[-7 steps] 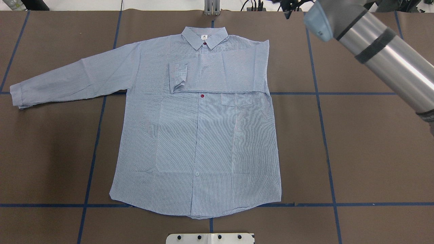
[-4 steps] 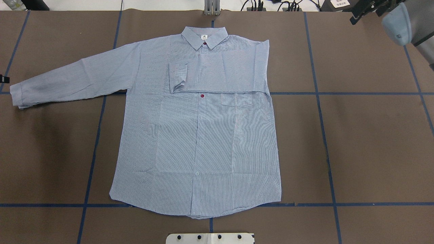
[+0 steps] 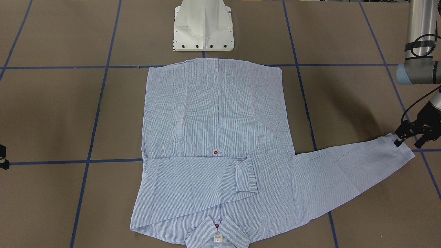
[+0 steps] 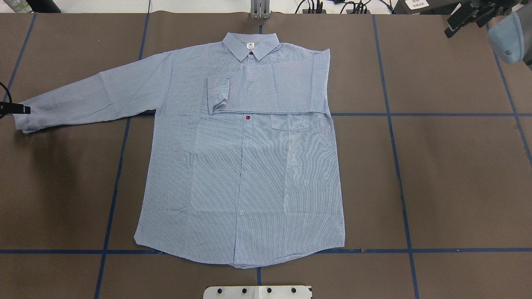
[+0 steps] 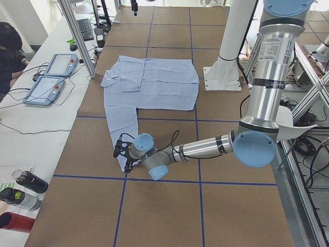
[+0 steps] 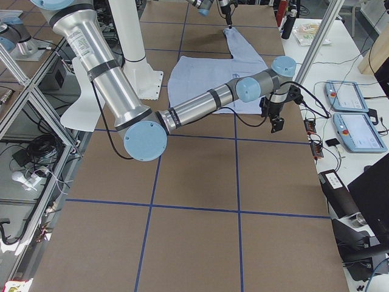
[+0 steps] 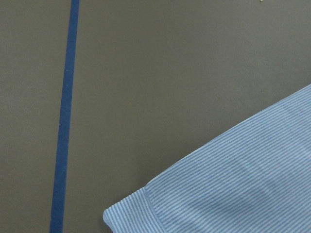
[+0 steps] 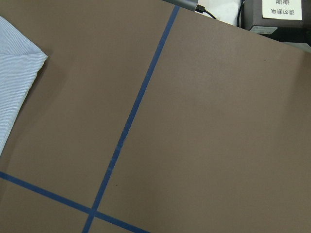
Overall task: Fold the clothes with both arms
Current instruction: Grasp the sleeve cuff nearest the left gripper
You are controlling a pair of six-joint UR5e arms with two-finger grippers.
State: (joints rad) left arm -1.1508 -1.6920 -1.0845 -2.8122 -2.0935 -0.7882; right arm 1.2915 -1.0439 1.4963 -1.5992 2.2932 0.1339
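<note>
The light blue striped shirt [image 4: 241, 166] lies flat, front up, collar [image 4: 250, 45] on the far side. Its right sleeve [image 4: 266, 89] is folded across the chest. Its left sleeve [image 4: 91, 97] stretches out to the view's left. My left gripper [image 4: 16, 109] is low at that sleeve's cuff [image 4: 23, 120], fingers apart, gripping nothing; it also shows in the front view [image 3: 410, 137]. The left wrist view shows only the cuff [image 7: 233, 184] on the brown mat. My right gripper [image 4: 459, 17] hovers at the far right corner, empty, well away from the shirt; its fingers look apart.
The white pedestal base [image 3: 203, 27] stands at the near edge behind the shirt's hem. Blue tape lines [image 4: 399, 166] cross the brown mat. A side bench holds tablets [image 5: 51, 77] and bottles [image 5: 20, 190]. A person [image 5: 10, 51] sits there.
The right arm has swung away from over the table to the far right corner. The left gripper has come in from the left edge to the outstretched sleeve's cuff. The shirt has not moved.
</note>
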